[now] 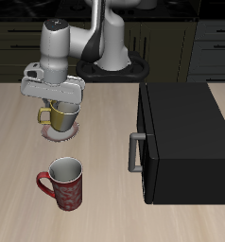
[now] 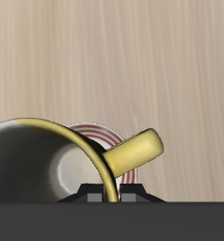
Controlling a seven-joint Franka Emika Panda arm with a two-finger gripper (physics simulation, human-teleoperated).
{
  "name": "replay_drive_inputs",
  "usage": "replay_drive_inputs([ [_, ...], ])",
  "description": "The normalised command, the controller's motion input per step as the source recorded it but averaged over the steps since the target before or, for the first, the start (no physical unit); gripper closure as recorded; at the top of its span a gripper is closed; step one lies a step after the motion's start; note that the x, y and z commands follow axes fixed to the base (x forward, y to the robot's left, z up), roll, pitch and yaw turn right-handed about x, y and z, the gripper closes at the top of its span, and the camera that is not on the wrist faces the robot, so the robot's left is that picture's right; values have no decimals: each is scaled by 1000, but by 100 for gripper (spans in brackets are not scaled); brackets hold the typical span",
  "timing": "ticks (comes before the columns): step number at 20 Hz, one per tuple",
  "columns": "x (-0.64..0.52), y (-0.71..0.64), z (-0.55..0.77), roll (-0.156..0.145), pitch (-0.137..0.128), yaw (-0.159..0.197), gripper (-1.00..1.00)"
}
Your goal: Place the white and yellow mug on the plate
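Observation:
The white and yellow mug is olive-yellow with a pale inside and stands upright over the plate, whose reddish-brown rim shows beneath it. My gripper comes down from above and is shut on the mug's wall near the handle. In the wrist view the mug fills the lower left, its handle sticks out sideways, and a slice of the plate shows behind the rim. The gripper pinches the rim. I cannot tell whether the mug's base touches the plate.
A red speckled mug stands nearer the table's front edge. A large black box with a grey handle stands beside the plate area. The robot's base is at the back.

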Motion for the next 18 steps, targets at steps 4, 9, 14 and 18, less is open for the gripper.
replay_drive_inputs([
  [4, 23, 66, -212, 1, 51, 31, 100],
  [9, 55, -3, -128, -7, 25, 21, 100],
  [14, -12, -28, -59, -53, 25, -1, -100],
  [18, 20, 82, -21, 8, 18, 22, -100],
])
